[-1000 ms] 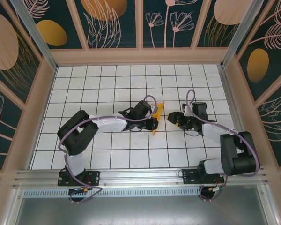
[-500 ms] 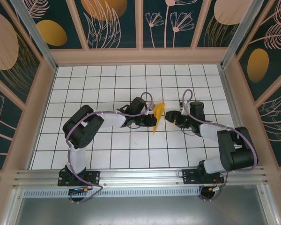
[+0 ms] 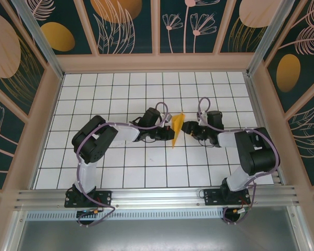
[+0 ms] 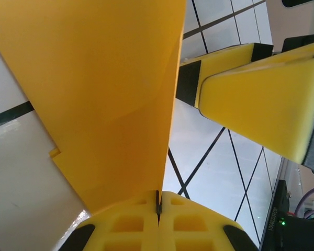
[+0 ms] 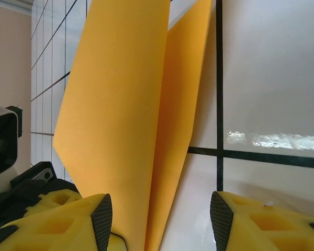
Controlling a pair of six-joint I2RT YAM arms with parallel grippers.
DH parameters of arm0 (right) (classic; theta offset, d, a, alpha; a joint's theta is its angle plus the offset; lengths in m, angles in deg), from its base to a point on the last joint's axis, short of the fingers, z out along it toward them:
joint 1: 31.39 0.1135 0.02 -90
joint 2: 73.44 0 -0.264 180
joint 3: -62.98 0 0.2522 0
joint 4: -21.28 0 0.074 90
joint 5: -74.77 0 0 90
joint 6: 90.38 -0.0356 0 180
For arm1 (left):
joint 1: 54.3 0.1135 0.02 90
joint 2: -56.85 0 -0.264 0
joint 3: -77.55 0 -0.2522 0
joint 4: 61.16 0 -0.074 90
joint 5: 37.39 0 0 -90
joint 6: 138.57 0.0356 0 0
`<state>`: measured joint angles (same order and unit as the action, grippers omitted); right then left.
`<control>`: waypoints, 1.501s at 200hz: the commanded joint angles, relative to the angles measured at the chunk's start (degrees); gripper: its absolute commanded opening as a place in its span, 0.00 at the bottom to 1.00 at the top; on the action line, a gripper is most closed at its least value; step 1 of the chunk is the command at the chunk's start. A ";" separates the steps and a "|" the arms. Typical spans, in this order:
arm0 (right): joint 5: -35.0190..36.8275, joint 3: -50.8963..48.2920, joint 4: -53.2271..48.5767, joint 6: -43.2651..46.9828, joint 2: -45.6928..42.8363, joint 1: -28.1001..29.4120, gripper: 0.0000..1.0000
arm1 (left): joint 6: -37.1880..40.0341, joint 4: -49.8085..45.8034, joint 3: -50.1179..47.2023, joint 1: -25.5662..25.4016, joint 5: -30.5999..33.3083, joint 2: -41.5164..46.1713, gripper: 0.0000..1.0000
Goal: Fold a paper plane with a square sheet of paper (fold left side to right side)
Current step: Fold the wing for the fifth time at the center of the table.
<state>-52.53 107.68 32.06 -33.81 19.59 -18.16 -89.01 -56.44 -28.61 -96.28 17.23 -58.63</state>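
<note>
Orange paper plane [image 3: 176, 128], a narrow folded dart of thin plain paper, stands up off the white grid-tiled surface [image 3: 120, 172] a little toward 3 o'clock of the surface's middle, with its point toward 6 o'clock and its wider end toward 12 o'clock. From the arm bases at 6 o'clock, both arms reach in to meet at it. The left pincer [image 3: 168, 134] is at the plane's 9 o'clock side. In the left wrist view its yellow padded fingers [image 4: 131, 230] are pressed together with no gap, and the paper's lower edge is clamped in the seam between them, the sheet [image 4: 110, 89] fanning upward from there. The right pincer [image 3: 187, 128] is at the plane's 3 o'clock side with its jaws apart. In the right wrist view the two folded layers of paper [image 5: 125, 115] rise between its fingers [image 5: 68, 222], close to the left one and clear of the right one, so it straddles the paper without gripping. Beyond, at 12 o'clock, stands a dark teal wall panel [image 3: 199, 26] with pale leaf patterns.
</note>
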 commanded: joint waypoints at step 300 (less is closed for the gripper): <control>5.77 9.69 -5.73 -3.31 13.87 3.04 0.50 | -2.13 2.62 -0.80 2.34 -1.13 0.07 0.22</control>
<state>-51.41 117.62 29.94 -38.29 28.79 -15.89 -92.99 -51.28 -30.30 -94.42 14.83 -60.21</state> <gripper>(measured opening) 0.504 0.179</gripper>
